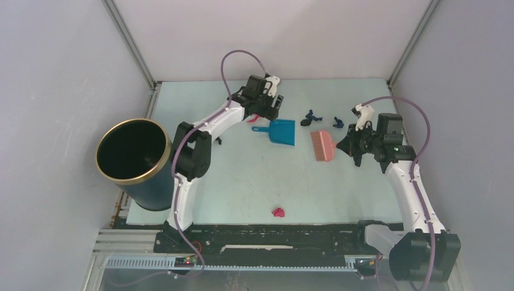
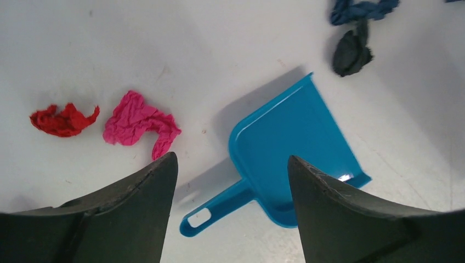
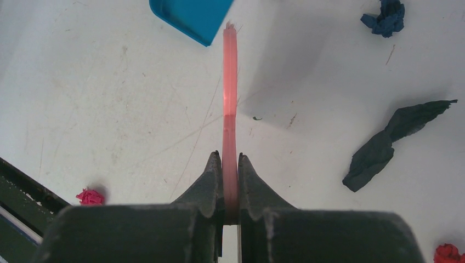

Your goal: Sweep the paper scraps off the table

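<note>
Paper scraps lie scattered on the pale table (image 1: 236,182): a red one (image 2: 63,120) and a magenta one (image 2: 140,123) left of the blue dustpan (image 2: 290,142), a black one (image 2: 351,52) and a dark blue one (image 2: 359,10) beyond it. Another dark blue scrap (image 1: 337,122) lies near the right arm, and a magenta one (image 1: 278,212) near the front edge. My left gripper (image 2: 231,164) hangs open above the dustpan's handle, holding nothing. My right gripper (image 3: 230,159) is shut on the pink brush (image 3: 230,98), seen edge-on, its bristle head (image 1: 323,145) right of the dustpan.
A large dark bin with a gold rim (image 1: 134,159) leans at the table's left edge beside the left arm. Grey-white walls bound the table on three sides. A black rail (image 1: 267,237) runs along the front.
</note>
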`<act>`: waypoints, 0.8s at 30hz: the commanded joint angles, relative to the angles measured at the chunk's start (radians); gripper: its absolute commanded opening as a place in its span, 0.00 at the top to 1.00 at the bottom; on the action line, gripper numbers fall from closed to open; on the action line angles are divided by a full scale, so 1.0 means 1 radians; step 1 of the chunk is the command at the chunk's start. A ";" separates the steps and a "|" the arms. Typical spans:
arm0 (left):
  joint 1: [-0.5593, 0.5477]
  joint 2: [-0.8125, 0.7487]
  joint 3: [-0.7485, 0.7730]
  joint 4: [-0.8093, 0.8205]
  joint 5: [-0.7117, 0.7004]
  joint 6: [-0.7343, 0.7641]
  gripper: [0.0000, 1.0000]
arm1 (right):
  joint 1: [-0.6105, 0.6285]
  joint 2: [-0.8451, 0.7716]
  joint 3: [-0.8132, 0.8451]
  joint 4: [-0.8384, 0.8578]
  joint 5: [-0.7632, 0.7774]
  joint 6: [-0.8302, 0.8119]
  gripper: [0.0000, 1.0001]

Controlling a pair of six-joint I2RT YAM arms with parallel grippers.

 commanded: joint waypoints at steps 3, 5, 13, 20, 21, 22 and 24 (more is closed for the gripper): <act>0.029 0.037 0.006 -0.033 0.094 -0.098 0.20 | -0.009 -0.021 0.004 0.038 -0.003 0.007 1.00; 0.029 0.043 -0.012 -0.043 0.079 -0.096 0.21 | -0.009 -0.020 0.004 0.038 -0.006 0.005 1.00; 0.031 0.013 -0.130 -0.067 0.142 -0.075 0.26 | -0.010 -0.009 0.004 0.033 -0.026 0.002 1.00; 0.029 -0.097 -0.288 -0.017 0.317 -0.061 0.32 | -0.013 0.000 0.004 0.025 -0.034 -0.005 1.00; 0.027 -0.110 -0.309 -0.015 0.342 -0.064 0.33 | -0.014 -0.001 0.003 0.025 -0.036 -0.007 1.00; 0.023 -0.128 -0.336 -0.009 0.349 -0.063 0.33 | -0.014 -0.003 0.004 0.025 -0.037 -0.007 1.00; 0.012 -0.161 -0.396 0.015 0.343 -0.057 0.35 | -0.014 -0.008 0.004 0.025 -0.039 -0.008 1.00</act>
